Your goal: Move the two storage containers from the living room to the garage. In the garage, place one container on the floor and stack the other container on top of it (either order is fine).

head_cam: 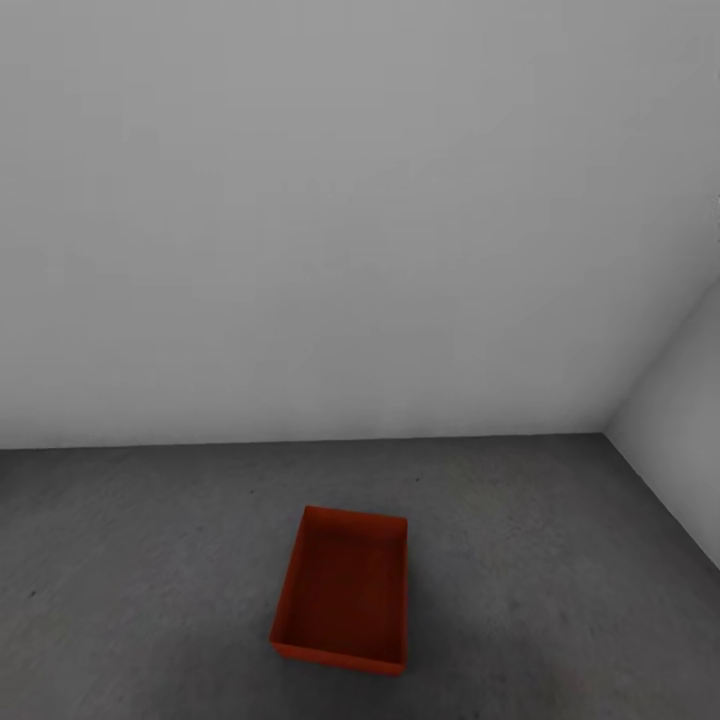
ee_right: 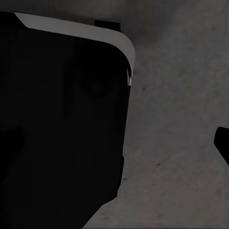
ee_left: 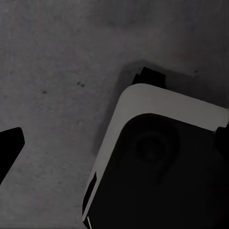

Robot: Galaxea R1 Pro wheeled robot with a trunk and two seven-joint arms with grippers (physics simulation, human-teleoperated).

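A: Where's the bin?

B: We see one orange-red bin [head_cam: 343,590] on the grey concrete floor [head_cam: 150,560], open side up, empty, out from the white wall [head_cam: 300,250] near the corner.

A: Grippers?

B: Head view gives us no arm near the bin. Wrist views face floor and the robot base [ee_left: 162,162]. A dark fingertip [ee_left: 8,149] at each frame edge; we can't tell jaw width.

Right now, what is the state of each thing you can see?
Storage container: upright on the concrete floor, open at the top, empty, standing alone with nothing stacked on it.
Concrete floor: bare grey around the container.
White walls: plain, meeting in a corner at the right.
Robot base: dark with a pale rim, resting on the floor.
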